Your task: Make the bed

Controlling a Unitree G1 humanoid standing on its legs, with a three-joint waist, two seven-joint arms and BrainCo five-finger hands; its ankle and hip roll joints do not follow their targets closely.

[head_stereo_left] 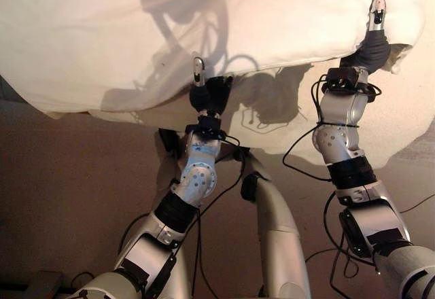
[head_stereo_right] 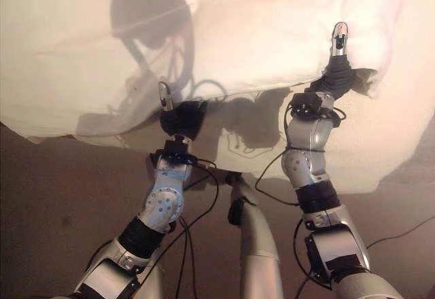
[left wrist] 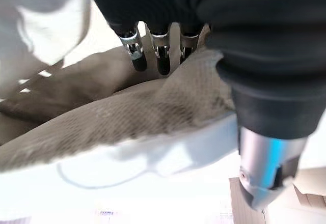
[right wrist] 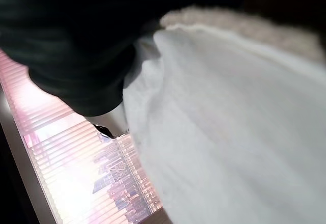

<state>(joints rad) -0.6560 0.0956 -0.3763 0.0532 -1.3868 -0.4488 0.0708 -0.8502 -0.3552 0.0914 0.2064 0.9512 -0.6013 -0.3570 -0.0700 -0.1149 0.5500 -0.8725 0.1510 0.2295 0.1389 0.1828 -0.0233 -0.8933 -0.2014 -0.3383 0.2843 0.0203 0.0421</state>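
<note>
1. A cream-white duvet (head_stereo_left: 102, 34) spreads across the upper part of both eye views, its lower edge hanging over the brown floor (head_stereo_left: 61, 190).
2. Under that edge a second pale layer, a sheet (head_stereo_left: 401, 115), shows beneath the duvet and reaches lower on the robot's right side.
3. The left hand (head_stereo_left: 204, 88) sits at the duvet's lower edge near the middle. One silver, dark-tipped finger (head_stereo_left: 198, 71) stands up against the cloth, while the dark ribbed cover lies just below the edge.
4. In the left wrist view the left hand's fingers (left wrist: 136, 51) reach down over a fold of grey-beige textured cloth (left wrist: 153, 112), with the thumb on the other side of the fold, but this hand is open and not yet gripping the cloth.
5. The right hand (head_stereo_left: 372, 41) is further up and to the right, at the duvet's edge. One finger shows above the cloth, and the rest are hidden; the hand grips it.
6. The right wrist view shows white fabric just beside the dark cover (right wrist: 71, 51).
</note>
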